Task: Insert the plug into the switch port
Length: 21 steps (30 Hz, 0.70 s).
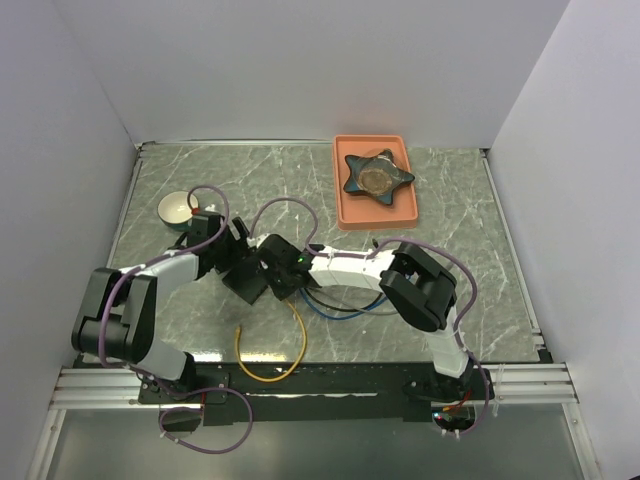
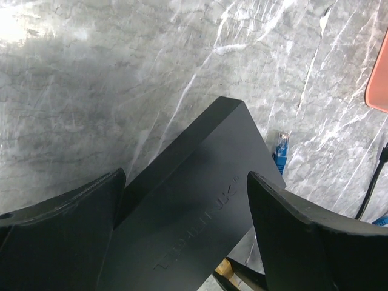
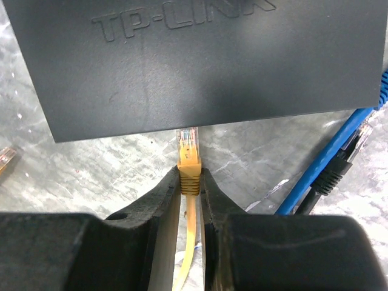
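1. One black switch [image 3: 200, 60] lay near the centre of the table [image 1: 500, 250], lettered face up. Its ports were hidden.
2. One yellow plug [image 3: 188, 154] was clamped in the right end effector [image 3: 190, 176], its tip just at the switch's near edge.
3. The left end effector [image 2: 185, 179] had its fingers wide apart astride the switch. I cannot tell whether it gripped.
4. Four cables lay beside the switch: yellow [image 1: 302, 345], blue [image 3: 321, 160], black and grey [image 3: 330, 180].
5. One orange tray [image 1: 345, 212] holding one star-shaped object [image 1: 378, 175] sat well beyond the switch. One bowl [image 1: 178, 208] sat beyond it, leftward.

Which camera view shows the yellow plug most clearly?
The right wrist view: the yellow plug sits pinched in the right gripper, its clear tip just before the switch edge. The top external view shows only its yellow cable; the left wrist view shows just a yellow sliver at the bottom edge.
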Tool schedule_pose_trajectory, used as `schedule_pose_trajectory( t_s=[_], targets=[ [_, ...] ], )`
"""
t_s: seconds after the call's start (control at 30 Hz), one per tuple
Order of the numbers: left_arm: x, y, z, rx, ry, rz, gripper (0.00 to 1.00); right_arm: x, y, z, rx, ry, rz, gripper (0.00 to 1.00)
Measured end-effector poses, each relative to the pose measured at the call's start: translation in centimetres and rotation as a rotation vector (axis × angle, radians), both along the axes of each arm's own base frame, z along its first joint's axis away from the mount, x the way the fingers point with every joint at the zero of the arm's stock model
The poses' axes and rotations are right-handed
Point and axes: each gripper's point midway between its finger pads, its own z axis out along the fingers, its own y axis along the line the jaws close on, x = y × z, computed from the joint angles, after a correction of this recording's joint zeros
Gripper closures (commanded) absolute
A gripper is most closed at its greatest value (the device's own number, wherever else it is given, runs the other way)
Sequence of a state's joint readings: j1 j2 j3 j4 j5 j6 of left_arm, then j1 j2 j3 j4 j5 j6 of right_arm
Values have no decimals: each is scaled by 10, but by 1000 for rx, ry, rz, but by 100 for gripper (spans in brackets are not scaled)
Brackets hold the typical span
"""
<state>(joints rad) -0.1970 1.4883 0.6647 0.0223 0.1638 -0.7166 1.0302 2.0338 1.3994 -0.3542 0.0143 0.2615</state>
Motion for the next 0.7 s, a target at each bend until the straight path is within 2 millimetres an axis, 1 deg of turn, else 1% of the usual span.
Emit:
schedule_pose_trajectory(
  t_s=[0.37, 0.7],
  targets=[
    [12, 1, -1, 18, 3, -30, 11, -6, 2, 0, -26, -39, 93, 100],
    [21, 18, 1, -69, -12, -8, 12, -13, 4, 0, -48, -69, 138, 100]
  ],
)
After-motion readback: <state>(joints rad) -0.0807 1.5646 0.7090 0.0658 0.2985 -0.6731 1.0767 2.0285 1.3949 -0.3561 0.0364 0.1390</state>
